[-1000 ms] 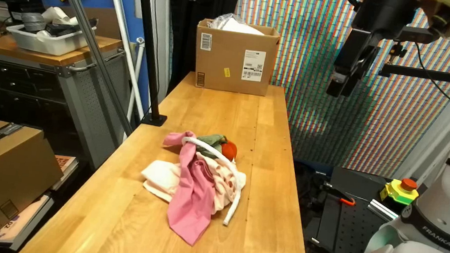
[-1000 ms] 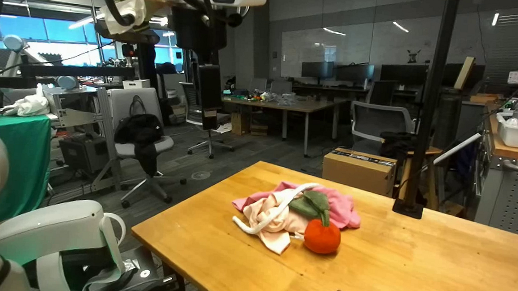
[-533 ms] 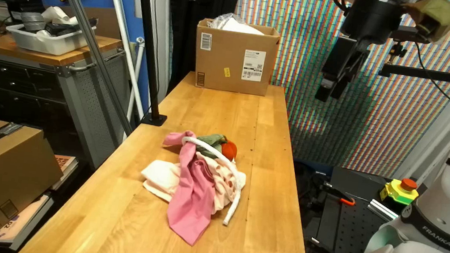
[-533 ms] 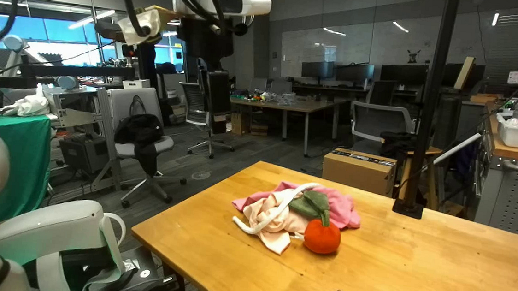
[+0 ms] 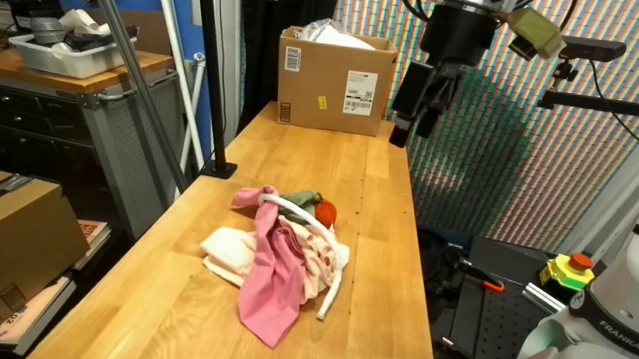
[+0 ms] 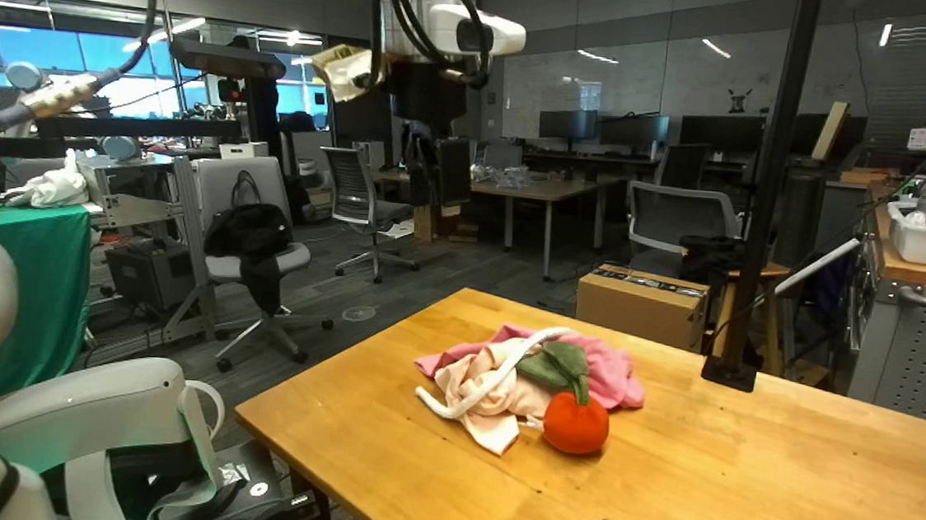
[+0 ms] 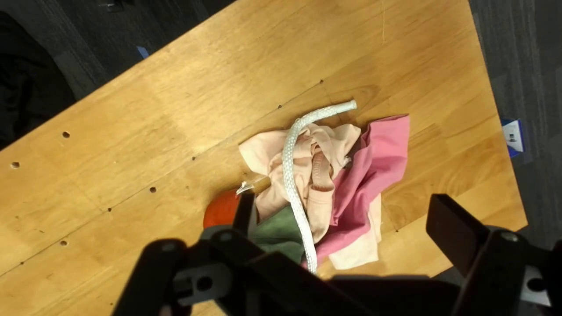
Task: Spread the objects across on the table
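A pile lies on the wooden table [image 5: 321, 162], in all views. It holds a pink cloth [image 5: 273, 298], a peach cloth [image 6: 494, 391], a white rope [image 7: 288, 166] and a red-orange stuffed fruit [image 6: 576, 423] with green leaves [image 6: 554, 365]. The rope lies curved over the cloths and leaves. The fruit lies beside the peach cloth, its leaves against the pile. My gripper [image 5: 412, 133] hangs well above the table. In the wrist view my gripper [image 7: 342, 204] is open and empty, its fingers wide apart. One finger hides part of the fruit and leaves.
A cardboard box [image 5: 328, 92] with packing stands at the far end of the table. A black pole [image 6: 754, 233] rises from a base on the table's edge. The robot's base stands beside one long table edge, with an emergency stop button [image 5: 571, 271] near it.
My gripper has moved sideways from beside the table toward it and dropped a little. The pile on the table has not moved.
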Controlling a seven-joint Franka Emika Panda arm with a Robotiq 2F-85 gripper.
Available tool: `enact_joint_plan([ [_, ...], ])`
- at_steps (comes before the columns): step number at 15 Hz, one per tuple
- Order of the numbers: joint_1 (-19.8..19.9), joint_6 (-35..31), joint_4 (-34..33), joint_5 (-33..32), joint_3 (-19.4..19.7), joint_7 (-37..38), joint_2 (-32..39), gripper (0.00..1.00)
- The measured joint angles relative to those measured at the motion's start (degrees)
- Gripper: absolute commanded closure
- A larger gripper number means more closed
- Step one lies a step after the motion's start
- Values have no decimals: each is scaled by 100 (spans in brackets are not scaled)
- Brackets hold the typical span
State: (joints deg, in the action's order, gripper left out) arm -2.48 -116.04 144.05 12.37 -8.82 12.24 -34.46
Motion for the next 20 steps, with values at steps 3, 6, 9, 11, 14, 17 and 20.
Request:
enact_joint_plan([
  [3, -48, 140, -516, -87, -76, 2, 690, 0],
  [6, -126, 234, -1035, -164, -147, 3, 1327, 0],
  [9, -221, 262, -1510, -267, -221, 17, 1899, 0],
  [11, -294, 264, -1775, -326, -264, 44, 2242, 0],
  [14, -406, 265, -2123, -464, -294, 68, 2729, 0],
  [17, -456, 266, -2394, -605, -293, 74, 3143, 0],
  [20, -456, 289, -2560, -813, -241, 87, 3488, 0],
])
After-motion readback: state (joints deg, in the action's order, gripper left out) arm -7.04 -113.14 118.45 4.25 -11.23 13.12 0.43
